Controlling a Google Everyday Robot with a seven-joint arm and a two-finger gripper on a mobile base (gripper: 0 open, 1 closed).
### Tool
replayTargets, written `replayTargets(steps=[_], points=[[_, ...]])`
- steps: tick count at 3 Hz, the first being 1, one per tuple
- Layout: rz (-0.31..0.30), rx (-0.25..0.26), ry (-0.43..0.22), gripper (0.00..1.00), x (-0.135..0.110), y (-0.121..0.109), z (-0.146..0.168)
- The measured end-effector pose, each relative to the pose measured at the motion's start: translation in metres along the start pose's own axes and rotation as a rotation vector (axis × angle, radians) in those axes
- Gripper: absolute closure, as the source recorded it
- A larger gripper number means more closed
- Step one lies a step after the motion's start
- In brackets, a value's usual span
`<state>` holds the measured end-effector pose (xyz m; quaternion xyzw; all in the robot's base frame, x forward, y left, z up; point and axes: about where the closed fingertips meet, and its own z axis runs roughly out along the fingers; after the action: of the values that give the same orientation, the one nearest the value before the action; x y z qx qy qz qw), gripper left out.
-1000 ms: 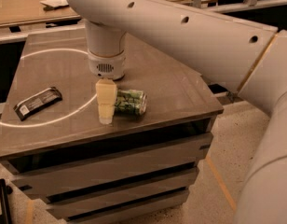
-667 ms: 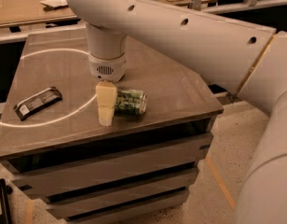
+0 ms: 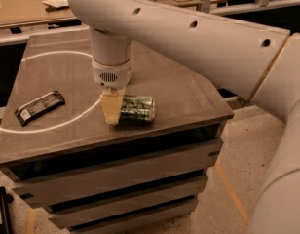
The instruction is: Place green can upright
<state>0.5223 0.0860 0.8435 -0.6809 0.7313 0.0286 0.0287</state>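
Lying on its side near the front edge of the grey square table (image 3: 189,91): green aluminium drink can (image 3: 138,107). Right at its left end, reaching down from above: cream two-finger gripper (image 3: 112,108). Well to the left, flat on the same top: black wrapped snack bar (image 3: 39,107).

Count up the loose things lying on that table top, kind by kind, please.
Cans in view: 1, the green can, lying on its side.
Wrapped bars: 1, the black bar, lying flat.
Total in view: 2 on the table.
The gripper is down at the can's end nearer the bar.
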Motion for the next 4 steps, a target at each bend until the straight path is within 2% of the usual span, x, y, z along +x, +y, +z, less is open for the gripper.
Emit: replayTargets(steps=[1,2,3,4], points=[[0.01,0.007,-0.023,0.95,0.005,0.002,-0.009],[-0.003,0.036,-0.078,1.0,0.028,-0.004,-0.03],[-0.06,0.107,-0.094,1.0,0.046,-0.009,-0.065],[-0.084,0.126,-0.099,1.0,0.049,-0.011,-0.073]])
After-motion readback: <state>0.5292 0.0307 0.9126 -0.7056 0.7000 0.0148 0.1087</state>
